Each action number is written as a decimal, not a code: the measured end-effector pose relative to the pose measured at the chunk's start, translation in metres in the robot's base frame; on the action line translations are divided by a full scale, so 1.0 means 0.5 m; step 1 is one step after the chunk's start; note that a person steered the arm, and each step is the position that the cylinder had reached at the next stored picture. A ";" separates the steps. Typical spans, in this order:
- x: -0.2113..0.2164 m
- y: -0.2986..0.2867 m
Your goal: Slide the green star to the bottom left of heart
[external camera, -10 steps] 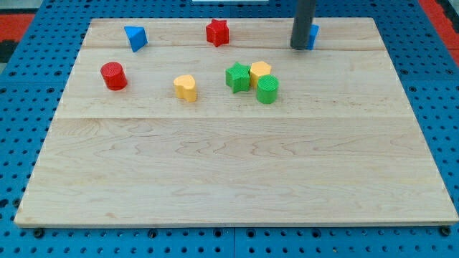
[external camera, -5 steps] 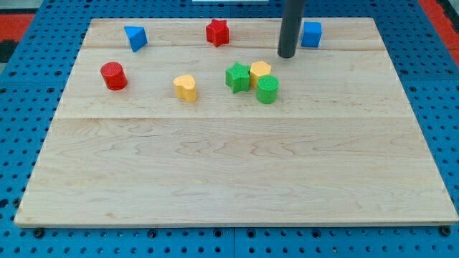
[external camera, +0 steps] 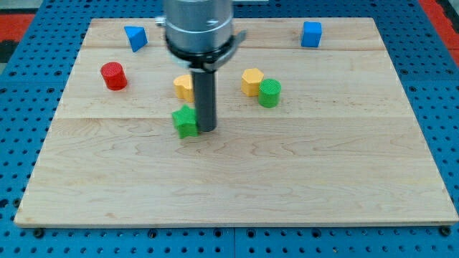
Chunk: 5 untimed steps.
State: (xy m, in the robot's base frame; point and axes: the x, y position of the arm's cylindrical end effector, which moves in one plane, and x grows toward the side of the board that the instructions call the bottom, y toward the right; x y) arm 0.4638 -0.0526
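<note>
The green star (external camera: pixel 185 121) lies on the wooden board (external camera: pixel 237 179), just below the yellow heart (external camera: pixel 183 86). My tip (external camera: pixel 206 129) stands against the star's right side, touching it. The rod and the arm's grey body (external camera: pixel 198 29) rise above it and partly cover the heart's right edge. The red star is hidden behind the arm's body.
A yellow block (external camera: pixel 252 81) and a green cylinder (external camera: pixel 269 93) sit together right of the rod. A red cylinder (external camera: pixel 112 75) is at the left. A blue triangular block (external camera: pixel 134 37) is at the top left, a blue cube (external camera: pixel 310 34) at the top right.
My tip moved from the top right down and left across the board. The green star slid from beside the yellow block to below the heart.
</note>
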 end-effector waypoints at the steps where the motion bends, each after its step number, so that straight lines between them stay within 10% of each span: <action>1: 0.000 -0.044; 5: 0.000 -0.030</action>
